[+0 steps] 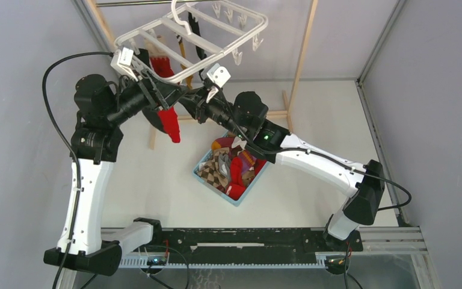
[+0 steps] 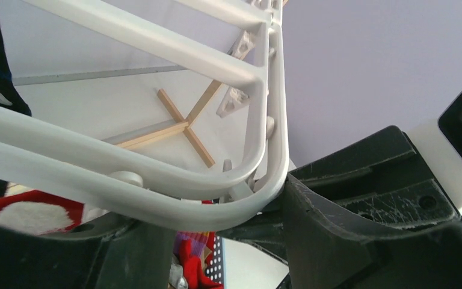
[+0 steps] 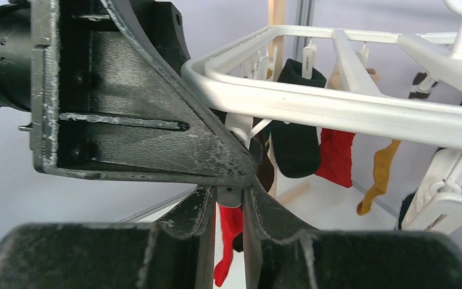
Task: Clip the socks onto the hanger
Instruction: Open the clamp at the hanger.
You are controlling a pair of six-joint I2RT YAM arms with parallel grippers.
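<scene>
Closest to my right wrist lens are the two scuffed black fingers (image 3: 271,241) of the right claw (image 3: 230,205). They are drawn almost together on a white clip (image 3: 230,195) hanging under the near rail of the hanger (image 3: 337,111), so I read that claw as closed on the clip. Through the slit between the fingers, at 6 o'clock, a red sock (image 3: 227,247) dangles. Farther back, from 1 to 3 o'clock, a black sock (image 3: 298,144), a second red sock (image 3: 335,156) and a mustard sock (image 3: 382,171) hang clipped along the frame.

On my left wrist feed the hanger's rounded corner sweeps from 9 o'clock round to 1 o'clock and covers the tips of the left claw (image 2: 216,217). Its fingers stand apart lower down, but I cannot tell whether it grips anything. A red cuff with pale lining (image 2: 30,211) sits at 8 o'clock, just behind one finger.

From the overhead camera the hanger hangs tilted at 12 o'clock on the wooden rack (image 1: 301,54). Both claws meet under its near rail at about 11 o'clock, and the red sock droops from where the left claw reaches in. At centre, on the white desk (image 1: 313,150), a light-blue basket (image 1: 213,188) holds more socks (image 1: 236,180), argyle brown and red among them. A green lamp (image 1: 266,136) glows on the right arm. Any lettering on the housings is too small for me to read.
</scene>
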